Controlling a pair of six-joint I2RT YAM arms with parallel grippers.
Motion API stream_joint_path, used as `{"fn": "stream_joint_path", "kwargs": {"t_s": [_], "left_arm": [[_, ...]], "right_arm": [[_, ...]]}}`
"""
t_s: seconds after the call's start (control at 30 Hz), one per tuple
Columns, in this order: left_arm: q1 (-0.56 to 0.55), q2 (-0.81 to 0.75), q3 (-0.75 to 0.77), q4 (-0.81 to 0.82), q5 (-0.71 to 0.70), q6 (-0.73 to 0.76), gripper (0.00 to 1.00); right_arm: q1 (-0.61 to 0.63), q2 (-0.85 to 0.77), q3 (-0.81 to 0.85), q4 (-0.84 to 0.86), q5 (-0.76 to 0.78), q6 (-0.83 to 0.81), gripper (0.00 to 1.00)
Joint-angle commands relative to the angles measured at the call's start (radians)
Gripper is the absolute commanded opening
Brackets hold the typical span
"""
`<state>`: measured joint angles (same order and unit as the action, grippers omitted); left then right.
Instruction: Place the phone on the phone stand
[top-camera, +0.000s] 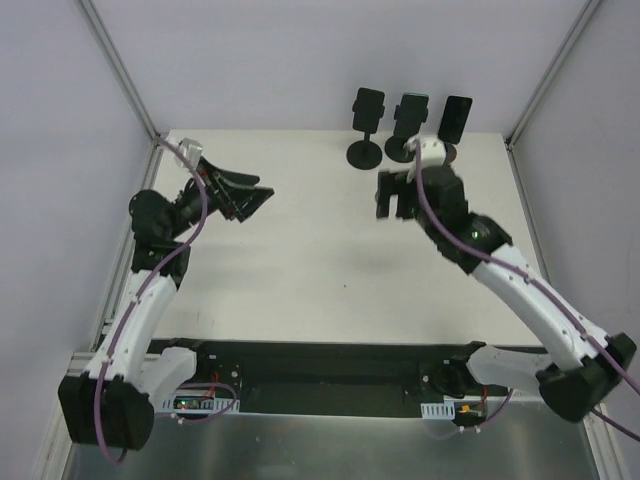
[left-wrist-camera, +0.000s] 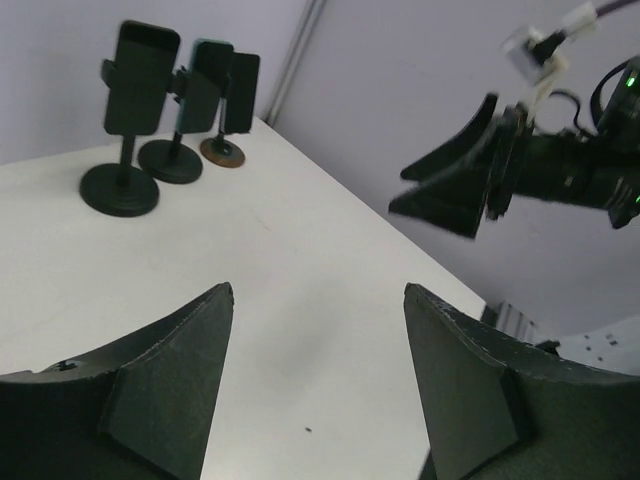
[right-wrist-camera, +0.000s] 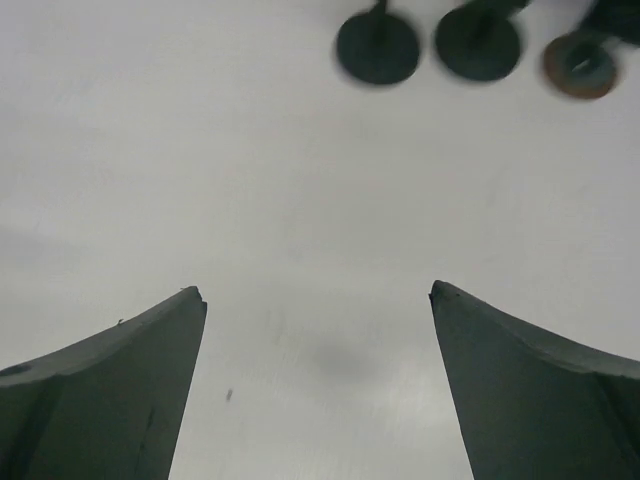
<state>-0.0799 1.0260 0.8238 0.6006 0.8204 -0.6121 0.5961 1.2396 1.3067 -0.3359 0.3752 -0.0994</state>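
Note:
Three phone stands stand in a row at the table's far edge. The left stand (top-camera: 364, 152) holds a black phone (top-camera: 369, 107), the middle stand (top-camera: 400, 150) a teal-edged phone (top-camera: 410, 112), and the brown-based right stand (top-camera: 450, 152) a black phone (top-camera: 457, 118). The left wrist view shows the same phones (left-wrist-camera: 140, 65), (left-wrist-camera: 205, 80), (left-wrist-camera: 240, 90). The right wrist view shows only the stand bases (right-wrist-camera: 377, 47). My right gripper (top-camera: 395, 205) (right-wrist-camera: 315, 292) is open and empty above the table, just in front of the stands. My left gripper (top-camera: 256, 203) (left-wrist-camera: 318, 290) is open and empty at the left.
The white table (top-camera: 300, 260) is bounded by grey walls with metal corner posts (top-camera: 120, 70). My right gripper (left-wrist-camera: 455, 185) shows raised at the right of the left wrist view. The arm bases sit on the black rail (top-camera: 330, 365) at the near edge.

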Motion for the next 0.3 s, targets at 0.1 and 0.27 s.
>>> {"fn": "stream_joint_path", "kwargs": {"t_s": [0.1,0.27], "left_arm": [[-0.012,-0.523,-0.117,-0.368,0.091,-0.045,0.7],[-0.012,-0.765,0.035,-0.596,0.046,-0.032,0.8]], "right_arm": [[0.381,-0.529,-0.403,-0.256,0.021,0.262,0.96],[0.455,-1.047,-0.478,-0.406,0.099,0.374,0.96]]}}
